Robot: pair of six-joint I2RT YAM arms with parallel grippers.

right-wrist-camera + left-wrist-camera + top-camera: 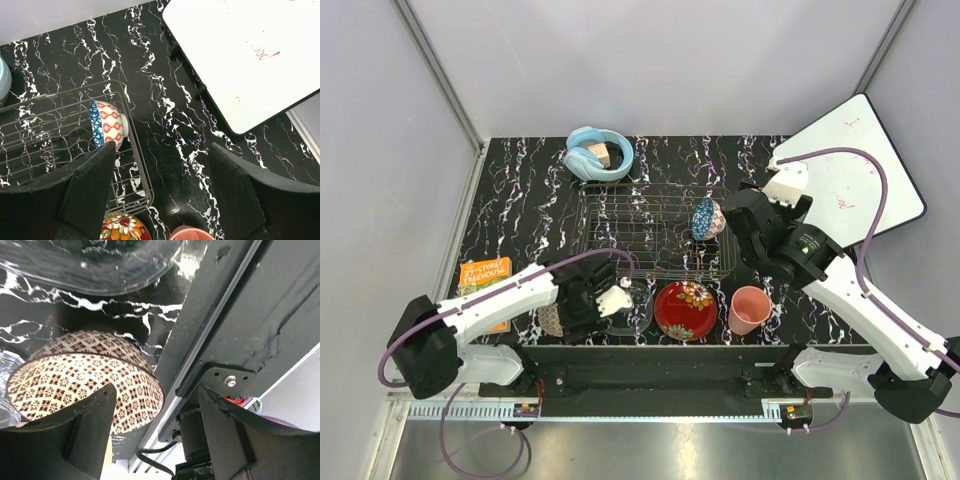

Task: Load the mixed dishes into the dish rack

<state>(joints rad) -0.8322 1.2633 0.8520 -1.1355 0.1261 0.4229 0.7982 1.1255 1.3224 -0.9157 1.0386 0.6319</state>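
The silver wire dish rack stands mid-table, and the blue patterned bowl stands on edge at its right end. In front of the rack lie the clear glass bowl, the red floral plate and the pink cup. The beige lattice bowl sits at the front left, partly under my left gripper. That gripper is open, with the bowl's near edge by its left finger. My right gripper is open and empty, above the table right of the rack. The clear tumbler is not clearly visible.
Light-blue headphones lie behind the rack. A white board leans at the back right. An orange book lies at the left. The table's front rail runs just beside the lattice bowl.
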